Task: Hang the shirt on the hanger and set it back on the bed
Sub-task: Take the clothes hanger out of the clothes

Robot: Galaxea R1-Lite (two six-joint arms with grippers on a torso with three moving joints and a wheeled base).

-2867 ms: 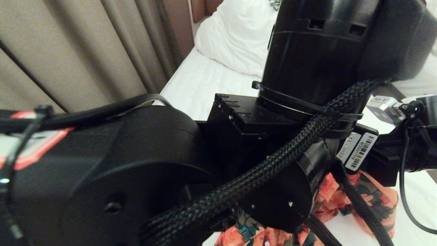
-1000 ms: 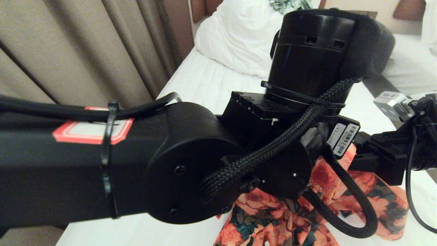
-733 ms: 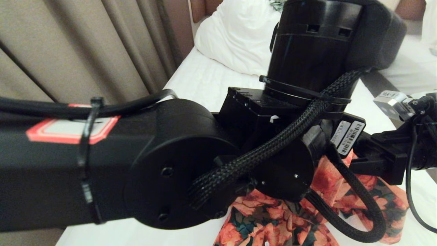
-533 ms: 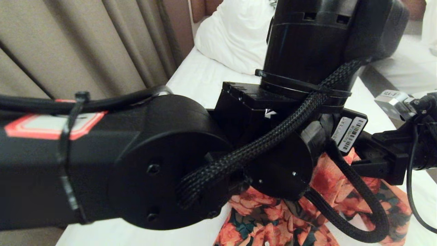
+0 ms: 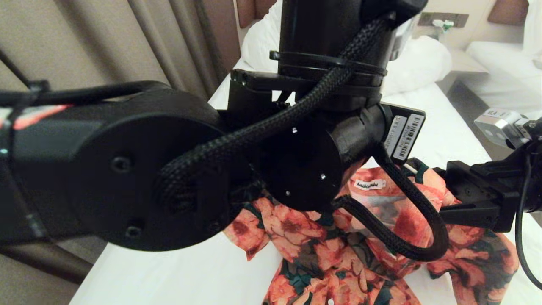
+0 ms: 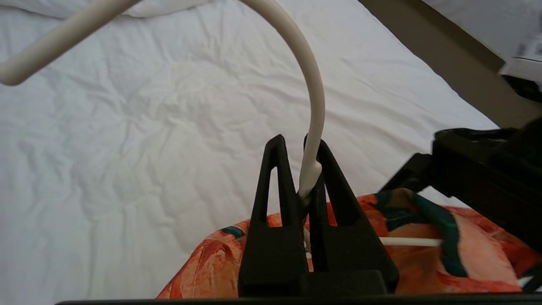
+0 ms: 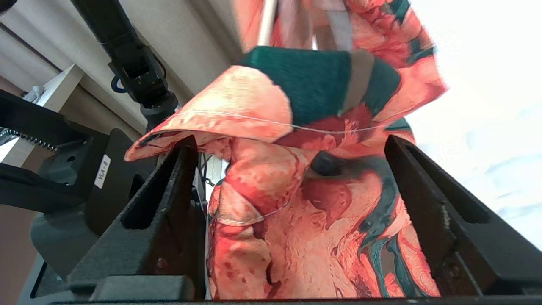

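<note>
The flowered orange-and-green shirt (image 5: 381, 237) lies bunched on the bed (image 5: 178, 275), with its collar and white neck label raised. My left gripper (image 6: 296, 146) is shut on the stem of the cream hanger (image 6: 315, 106), just under the curved hook. A thin hanger bar runs into the shirt (image 6: 423, 262) at the collar. In the head view the left arm (image 5: 127, 169) hides that gripper. My right gripper (image 7: 290, 140) is open wide, and shirt (image 7: 305, 220) fabric hangs loosely between its fingers. The right arm (image 5: 482, 195) reaches in beside the collar.
Beige curtains (image 5: 106, 42) hang close along the bed's left side. A white pillow (image 5: 419, 63) lies at the head end. A dark floor gap (image 5: 470, 101) separates this bed from a second white bed (image 5: 504, 63).
The left arm has swung up and toward the left of the head view. That has uncovered the shirt's collar and neck label. The right arm has stayed at the right edge.
</note>
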